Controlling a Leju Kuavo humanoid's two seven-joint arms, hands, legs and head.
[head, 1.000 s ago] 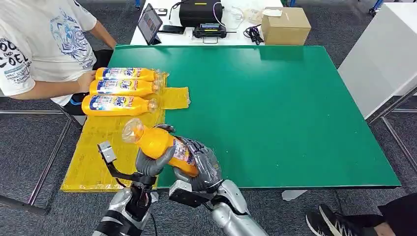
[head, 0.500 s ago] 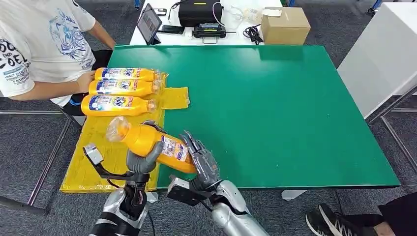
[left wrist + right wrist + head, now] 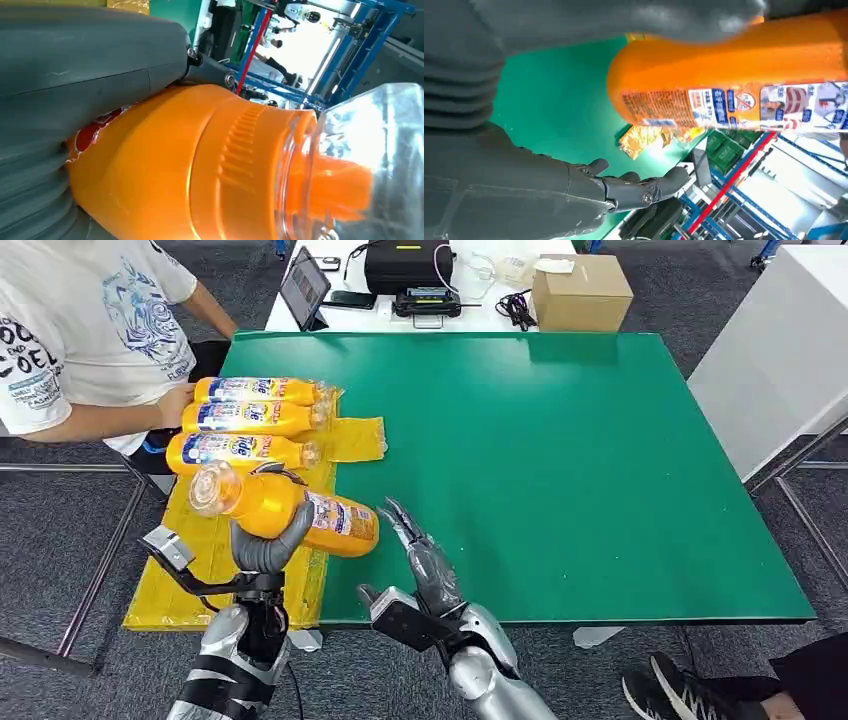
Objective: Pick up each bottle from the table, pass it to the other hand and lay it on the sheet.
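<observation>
My left hand [image 3: 268, 540] grips an orange bottle [image 3: 285, 513] with a clear cap, held lying sideways above the yellow sheet [image 3: 205, 550] at the table's left edge. Close up, the same bottle [image 3: 200, 165] lies against my left hand [image 3: 75, 100]. My right hand [image 3: 425, 565] stands open just right of the bottle's base, fingers spread and apart from it. Seen from the right wrist, the bottle [image 3: 734, 85] passes in front of my right hand [image 3: 574, 185]. Three more orange bottles [image 3: 245, 420] lie side by side at the sheet's far end.
A person in a white T-shirt [image 3: 80, 330] sits at the far left with a hand [image 3: 175, 405] at the laid bottles. The green table [image 3: 560, 460] stretches right. A cardboard box [image 3: 580, 290], a tablet [image 3: 305, 285] and a black case [image 3: 405, 265] stand beyond.
My left hand has carried the bottle left and away from my right hand, out over the sheet. My right hand has let go of it and opened its fingers.
</observation>
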